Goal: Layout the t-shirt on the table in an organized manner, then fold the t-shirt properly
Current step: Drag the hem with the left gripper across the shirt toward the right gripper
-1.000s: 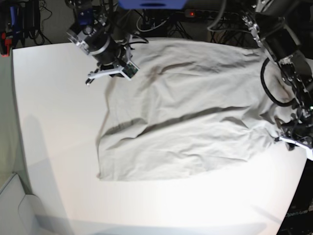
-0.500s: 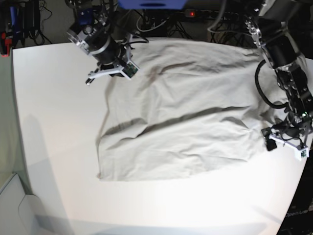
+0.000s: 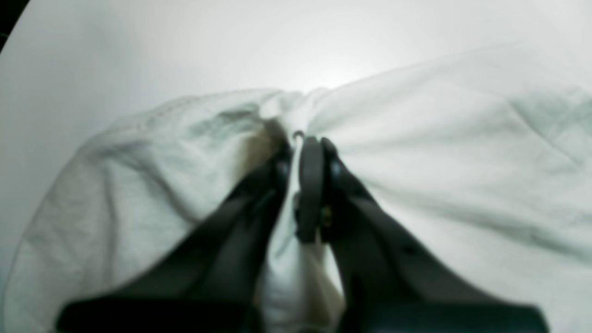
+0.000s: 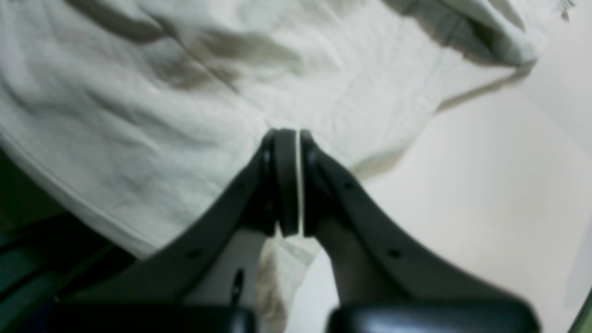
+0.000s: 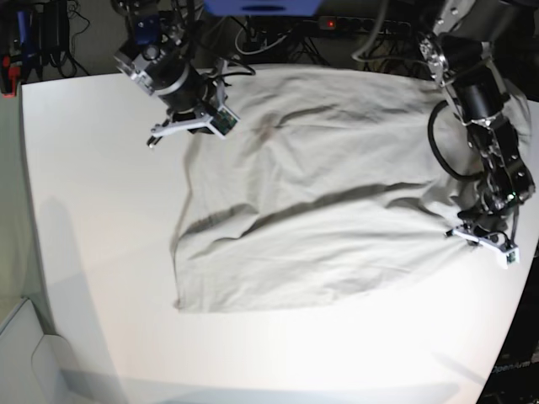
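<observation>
The t-shirt (image 5: pixel 320 185) lay spread but wrinkled across the far half of the table (image 5: pixel 101 252). The left gripper (image 3: pixel 305 141) had its jaws pressed together, pinching a bunched fold at the shirt's edge. The right gripper (image 4: pixel 291 134) was likewise shut, but empty and above the fabric.

T-shirt (image 5: pixel 320 194): plain light grey-beige with no print or pattern; its creases read as darker olive-grey bands, and a small brownish mark shows near the far left. Table (image 5: pixel 93 219): uniform white, brightened by pale glare towards the near edge. Left gripper (image 3: pixel 305 143): black fingers against the pale cloth, on a black arm with silver metal parts. Right gripper (image 4: pixel 298 138): likewise black fingers, on a black and silver arm with white fittings. Far background: dark, with black cables, a blue housing and a small red light.
</observation>
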